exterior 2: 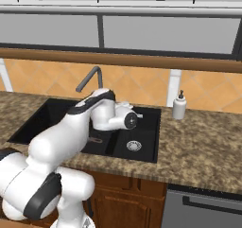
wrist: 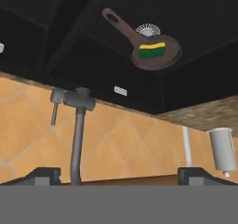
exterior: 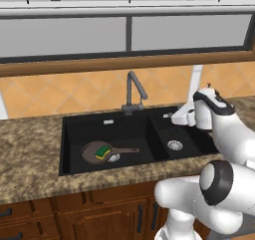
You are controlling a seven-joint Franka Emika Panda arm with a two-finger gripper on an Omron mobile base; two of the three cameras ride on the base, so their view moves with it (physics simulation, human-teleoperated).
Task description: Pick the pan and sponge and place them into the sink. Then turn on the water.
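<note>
Left base view: the pan (exterior: 95, 152) lies in the large basin of the sink (exterior: 69, 134), beside the drain, with the sponge (exterior: 103, 151) resting on it. The gripper (exterior: 175, 117) hangs over the small basin, its fingers largely hidden by the wrist. In the hand view the fingers (wrist: 44, 175) stand wide apart, holding nothing, their tips cut off at the bottom; the faucet (wrist: 76, 125) rises between them. The soap bottle (exterior 2: 179, 105) stands on the counter (exterior 2: 203, 142).

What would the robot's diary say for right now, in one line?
pan: in sink's large basin | sponge: on pan | faucet: no water running | gripper: open, empty, facing faucet
</note>
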